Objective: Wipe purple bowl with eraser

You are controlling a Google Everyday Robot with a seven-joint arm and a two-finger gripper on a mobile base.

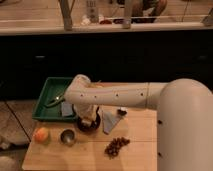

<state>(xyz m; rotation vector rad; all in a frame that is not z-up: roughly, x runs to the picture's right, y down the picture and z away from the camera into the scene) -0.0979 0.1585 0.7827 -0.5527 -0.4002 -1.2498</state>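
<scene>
Gripper [87, 118] hangs lower left of centre, right over the purple bowl [95, 125] on the wooden table [142, 150]. A pale bit at its tip looks like the eraser [88, 122], but how it's gripped can't be told. Probable step: wiping. Best w/ light downward press and small circles inside the rim, so the bowl doesn't skid into the steel cup [67, 136] or grey cloth [111, 120], both near.

Kitchen-type room: light wooden table [80, 155] bearing a green plastic tray [44, 102]; behind the table runs a long dark counter [125, 55] with a pale top. The gripper [88, 120] hangs low over the table's rear half.
</scene>
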